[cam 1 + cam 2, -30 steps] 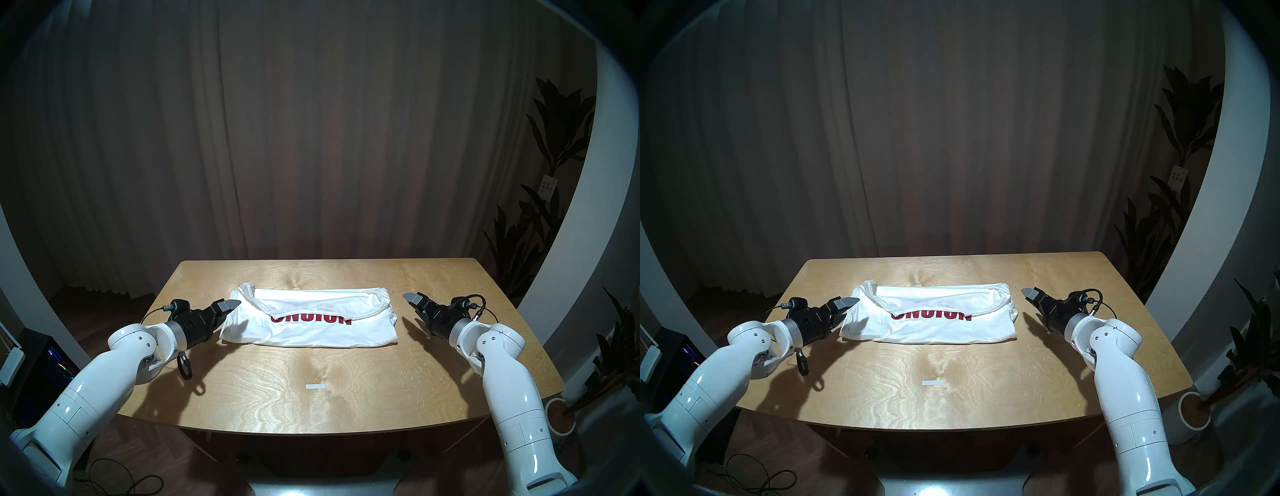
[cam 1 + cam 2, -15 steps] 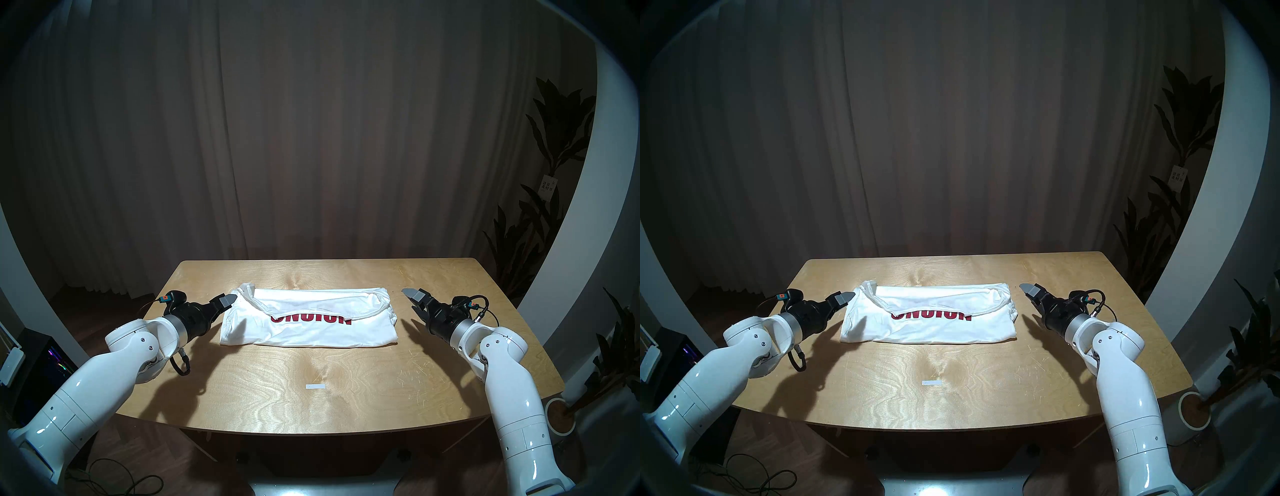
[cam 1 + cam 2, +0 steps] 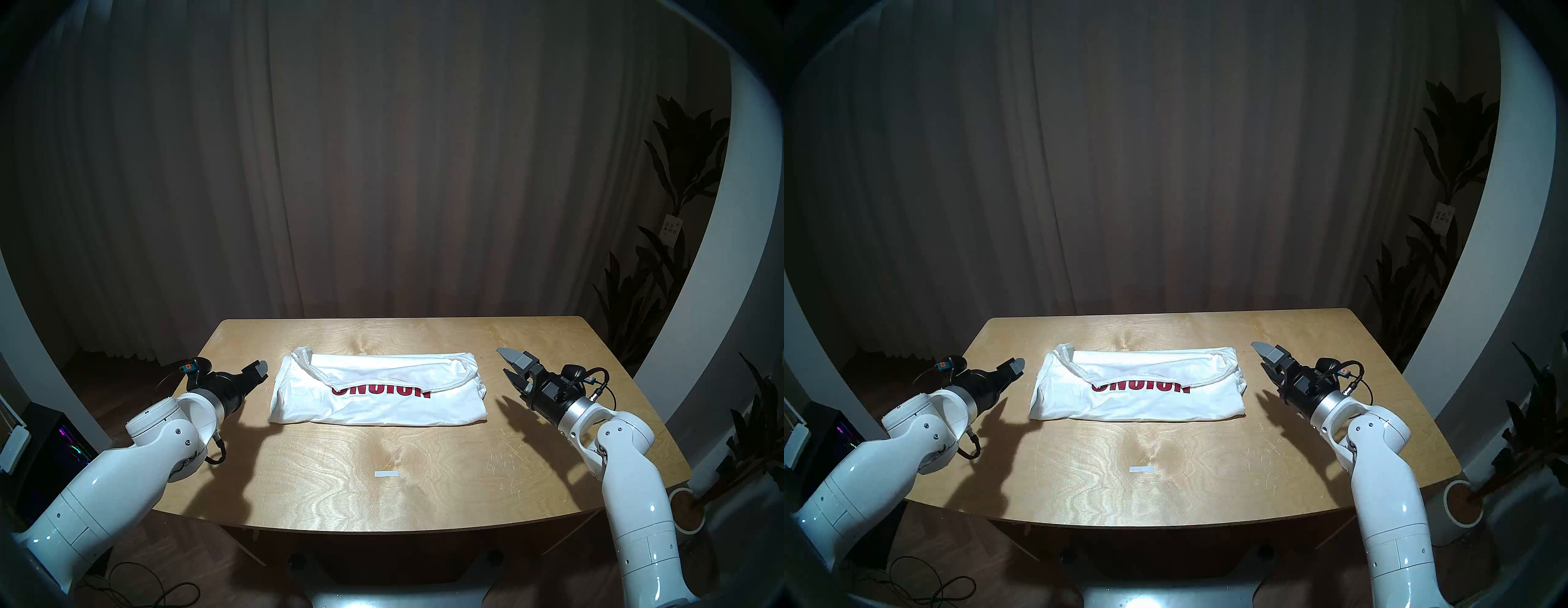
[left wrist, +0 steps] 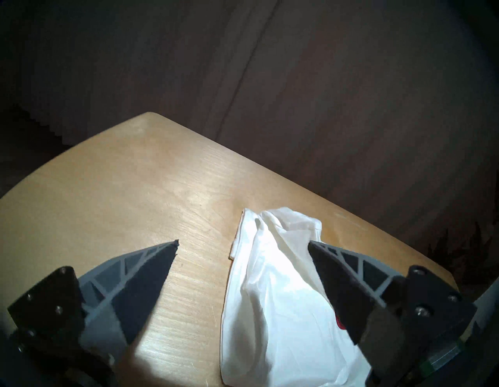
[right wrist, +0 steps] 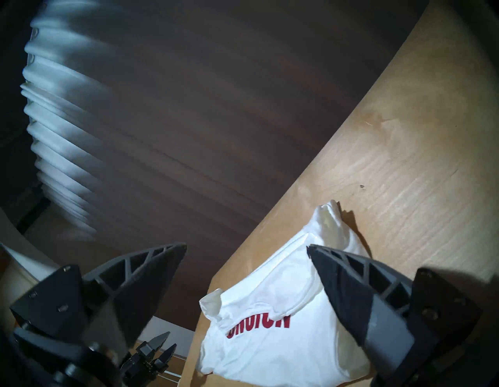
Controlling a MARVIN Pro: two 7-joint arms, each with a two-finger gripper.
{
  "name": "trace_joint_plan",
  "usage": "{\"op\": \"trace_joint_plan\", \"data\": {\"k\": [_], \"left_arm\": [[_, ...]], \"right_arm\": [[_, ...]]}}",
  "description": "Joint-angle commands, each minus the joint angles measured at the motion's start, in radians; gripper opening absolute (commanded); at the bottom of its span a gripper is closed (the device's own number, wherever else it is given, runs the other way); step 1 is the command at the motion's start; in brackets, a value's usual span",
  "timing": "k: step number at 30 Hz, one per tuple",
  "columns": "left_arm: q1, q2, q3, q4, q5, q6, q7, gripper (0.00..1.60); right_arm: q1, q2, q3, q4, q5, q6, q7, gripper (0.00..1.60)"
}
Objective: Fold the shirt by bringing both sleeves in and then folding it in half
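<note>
I see a light wooden table (image 3: 424, 488) before dark floor-length curtains (image 3: 382, 170), leafy potted plants (image 3: 679, 178) at right (dimly lit), cables (image 3: 140, 590) on the dark wood floor (image 3: 127, 390).

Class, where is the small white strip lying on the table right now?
In the head views the white strip lies on the bare table near its front edge, roughly central, in front of the shirt.

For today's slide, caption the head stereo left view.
Folded white shirt on wooden table, open left hand and right hand flanking it.

A light wooden table (image 3: 424, 501) carries a folded white shirt (image 3: 377, 392) and a small white strip (image 3: 386, 474).
</note>
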Motion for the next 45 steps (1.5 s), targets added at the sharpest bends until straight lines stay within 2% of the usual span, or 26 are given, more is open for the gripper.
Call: {"op": "trace_joint_plan", "data": {"k": [1, 4, 10, 14, 18, 21, 29, 41, 42, 45], "left_arm": [[-0.004, 0.056, -0.039, 0.015, -0.133, 0.118, -0.110, 1.51], [-0.010, 0.072, -0.031, 0.052, -0.136, 0.154, -0.125, 1.46], [-0.061, 0.094, -0.028, 0.149, -0.154, 0.242, -0.240, 1.50], [-0.119, 0.087, -0.009, 0.217, -0.159, 0.297, -0.311, 1.49], [-0.158, 0.071, -0.004, 0.266, -0.149, 0.341, -0.374, 1.59], [-0.190, 0.060, 0.007, 0.299, -0.125, 0.367, -0.421, 1.60], [-0.260, 0.003, 0.024, 0.362, -0.080, 0.418, -0.476, 1.60], [-0.373, -0.112, 0.068, 0.488, 0.007, 0.449, -0.492, 1.60], [-0.403, -0.121, 0.084, 0.513, 0.015, 0.458, -0.493, 1.60], [-0.415, -0.140, 0.084, 0.534, 0.036, 0.464, -0.502, 1.60]], "right_arm": [[-0.009, -0.012, 0.000, -0.082, -0.074, -0.082, -0.072, 1.60], [0.011, -0.013, -0.013, -0.111, -0.122, -0.110, -0.112, 1.60], [0.036, -0.024, -0.042, -0.155, -0.181, -0.122, -0.213, 1.60], [0.037, -0.031, -0.054, -0.164, -0.202, -0.125, -0.253, 1.60], [0.032, -0.037, -0.057, -0.167, -0.208, -0.127, -0.276, 1.60], [0.029, -0.039, -0.058, -0.169, -0.211, -0.128, -0.290, 1.60], [0.012, -0.052, -0.050, -0.176, -0.213, -0.133, -0.313, 1.60], [-0.024, -0.073, -0.027, -0.209, -0.200, -0.146, -0.326, 1.60], [-0.028, -0.074, -0.025, -0.213, -0.199, -0.148, -0.326, 1.60], [-0.037, -0.078, -0.020, -0.221, -0.196, -0.152, -0.327, 1.60]]}}
